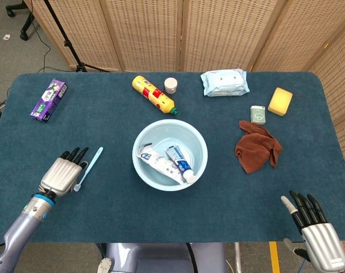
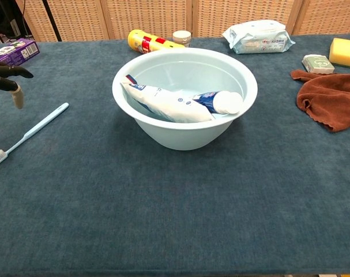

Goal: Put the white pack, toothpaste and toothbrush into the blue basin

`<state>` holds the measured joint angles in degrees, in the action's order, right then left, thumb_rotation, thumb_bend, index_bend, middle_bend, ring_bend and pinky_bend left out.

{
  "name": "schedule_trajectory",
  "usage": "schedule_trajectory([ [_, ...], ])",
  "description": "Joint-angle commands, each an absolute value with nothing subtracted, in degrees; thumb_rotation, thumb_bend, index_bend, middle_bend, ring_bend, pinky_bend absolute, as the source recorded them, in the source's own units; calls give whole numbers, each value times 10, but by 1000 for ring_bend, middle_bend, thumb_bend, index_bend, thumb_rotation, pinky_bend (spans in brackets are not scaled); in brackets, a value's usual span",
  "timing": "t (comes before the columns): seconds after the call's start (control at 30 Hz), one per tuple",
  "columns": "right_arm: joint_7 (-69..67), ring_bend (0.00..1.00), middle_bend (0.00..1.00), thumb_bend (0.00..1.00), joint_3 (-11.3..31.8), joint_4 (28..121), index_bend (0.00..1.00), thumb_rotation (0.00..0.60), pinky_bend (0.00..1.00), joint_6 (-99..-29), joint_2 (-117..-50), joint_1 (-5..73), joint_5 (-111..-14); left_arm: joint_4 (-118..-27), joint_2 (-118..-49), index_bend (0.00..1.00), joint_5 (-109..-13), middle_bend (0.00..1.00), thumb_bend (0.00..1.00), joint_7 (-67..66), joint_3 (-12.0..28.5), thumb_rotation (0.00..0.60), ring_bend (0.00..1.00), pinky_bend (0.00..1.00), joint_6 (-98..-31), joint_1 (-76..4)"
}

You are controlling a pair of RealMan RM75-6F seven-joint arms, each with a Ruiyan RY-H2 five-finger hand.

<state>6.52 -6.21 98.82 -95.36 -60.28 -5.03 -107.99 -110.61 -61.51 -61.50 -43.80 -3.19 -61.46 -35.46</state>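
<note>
1. Head view: my right hand [image 1: 315,234] sits at the near right table edge, fingers spread, holding nothing.
2. My left hand [image 1: 63,172] hovers just beside the toothbrush [image 1: 89,168], fingers apart and empty; I cannot tell whether they touch it.
3. The toothbrush lies flat on the blue cloth, left of the blue basin [image 1: 199,144].
4. Inside the basin I see the white pack [image 1: 156,163] and toothpaste [image 1: 180,161] lying side by side.
5. Farther back lie a brown cloth [image 1: 256,147], yellow bottle [image 1: 153,94] and wipes pack [image 1: 224,82].
</note>
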Motion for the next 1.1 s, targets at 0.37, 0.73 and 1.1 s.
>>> schedule_trajectory([
  [0.37,67,0,0,105,-63,988,59,600,0,-954,-604,-51,-1083,-1125,-587,295,-597,0,368,-460,-59,600,53,215,-580,-364],
  [0.73,67,0,0,105,-62,988,60,600,0,-955,-604,-51,-1082,-1118,-607,293,-615,0,370,-470,-71,600,54,215,-571,-367],
  [1.1,65,0,0,105,-62,987,59,600,0,-956,-603,-51,-1082,-1139,-548,292,-644,0,372,-447,-78,600,54,215,-568,-367],
])
